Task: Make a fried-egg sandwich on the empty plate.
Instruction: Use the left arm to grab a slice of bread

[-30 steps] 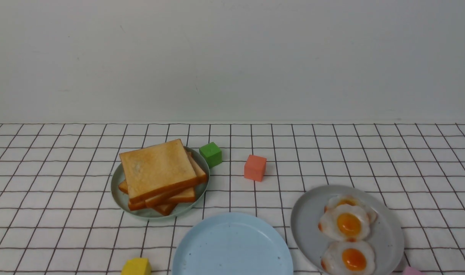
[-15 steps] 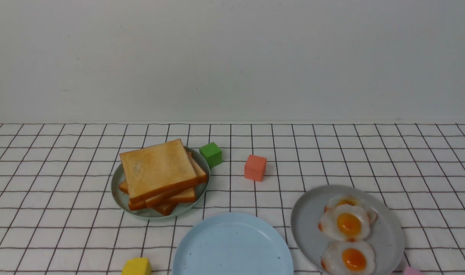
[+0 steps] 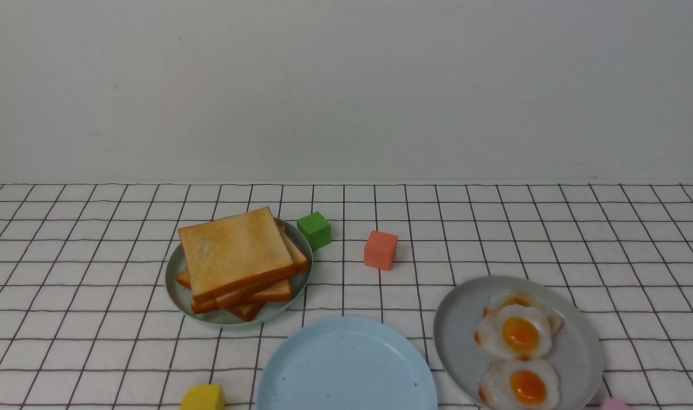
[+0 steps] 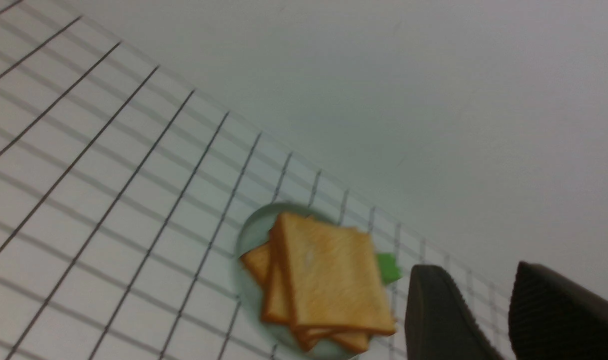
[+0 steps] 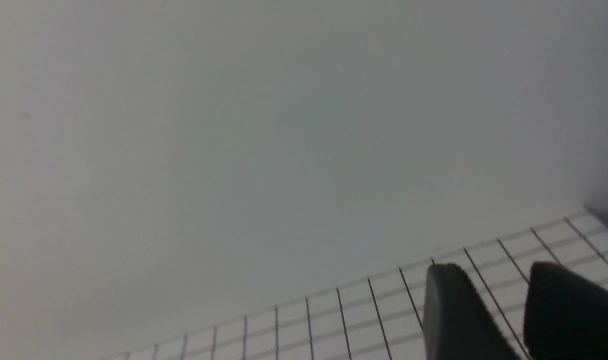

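The left jaws stand apart, with bare space between their two dark fingers [image 4: 433, 320], and they hold nothing; they hang over the checked worktop [image 4: 84, 175], well apart from the toast [image 4: 328, 270], which shows a little blurred beyond them. The right jaws are apart too, their fingers [image 5: 453, 315] empty, and they point toward the wall [image 5: 234, 125], with only an edge of the worktop behind them. In the front view the toast is a loose pile of slices on a small green plate [image 3: 178, 293], left of the middle. A green cube [image 3: 315, 229] sits just beside that plate's far rim, and an orange cube [image 3: 380, 249] stands near it to the right. The blue plate [image 3: 346, 364] lies at the near edge in the middle, between the green plate and a grey plate [image 3: 457, 324], near both; its surface is bare, so the sandwich is not yet built. The grey plate holds three eggs [image 3: 517, 333] in a row, the far one partly under the middle one. A yellow cube [image 3: 204, 397] lies near the blue plate's left, and a pink cube [image 3: 614, 404] peeks in at the grey plate's near right.
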`<state>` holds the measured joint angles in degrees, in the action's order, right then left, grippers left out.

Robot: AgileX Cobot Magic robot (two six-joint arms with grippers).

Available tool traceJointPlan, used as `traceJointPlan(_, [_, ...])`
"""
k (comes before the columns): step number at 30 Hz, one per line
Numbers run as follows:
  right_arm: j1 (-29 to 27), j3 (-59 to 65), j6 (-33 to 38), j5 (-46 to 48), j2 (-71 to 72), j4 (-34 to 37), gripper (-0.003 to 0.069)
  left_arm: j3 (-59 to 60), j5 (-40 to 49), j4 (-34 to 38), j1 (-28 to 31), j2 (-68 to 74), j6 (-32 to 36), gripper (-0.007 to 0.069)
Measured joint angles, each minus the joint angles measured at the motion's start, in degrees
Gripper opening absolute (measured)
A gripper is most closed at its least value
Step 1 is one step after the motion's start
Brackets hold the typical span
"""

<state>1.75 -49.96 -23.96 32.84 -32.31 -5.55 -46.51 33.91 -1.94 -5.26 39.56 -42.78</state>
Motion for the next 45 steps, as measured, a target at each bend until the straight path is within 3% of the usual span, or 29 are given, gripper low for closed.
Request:
traceJointPlan(6, [0.11, 9.2, 0.0, -0.46, -0.32, 3.25, 0.0241, 0.81, 3.28, 4.54, 0.0, 11.36, 2.82, 0.0237])
traceJointPlan(8, [0.86, 11.74, 0.32, -0.09, -0.32, 5.91, 0.0241, 0.81, 3.25, 9.7, 0.0, 16.08, 7.6, 0.0237])
traceJointPlan(10, [2.81, 13.16, 3.63, 3.78, -1.19, 10.74, 0.0241, 0.76, 2.75, 18.7, 0.0, 23.37, 16.95, 0.0237])
traceJointPlan(13, [4.28, 12.68, 9.02, 8.72, -4.08, 15.4, 0.0241, -1.01, 2.78, 27.48, 0.0, 31.26, 25.88, 0.0237])
traceJointPlan(18, [4.99, 11.36, 16.51, 12.57, -8.67, 24.62, 0.0255, -7.25, 1.92, 35.52, 0.3, 42.79, 33.61, 0.0239])
traceJointPlan(22, [5.06, 11.29, 23.26, 13.55, -10.54, 30.15, 0.0292, -11.4, 2.37, 36.03, 1.2, 49.16, 35.48, 0.0264])
traceJointPlan(26, [5.1, 11.12, 30.91, 13.62, -11.61, 35.41, 0.0353, -17.21, 3.9, 33.71, 1.56, 56.26, 36.23, 0.0368])
traceJointPlan(31, [5.1, 11.12, 34.05, 13.26, -11.72, 38.98, 0.0374, -19.84, 3.67, 34.25, 1.56, 60.68, 40.54, 0.0439])
traceJointPlan(40, [5.1, 10.94, 34.64, 13.27, -11.72, 39.78, 0.0374, -20.17, 1.48, 34.85, 1.56, 64.05, 41.99, 0.0433])
traceJointPlan(45, [5.1, 10.94, 34.64, 13.27, -11.72, 39.93, 0.0374, -20.23, 0.6, 35.73, 1.56, 64.48, 41.99, 0.034])
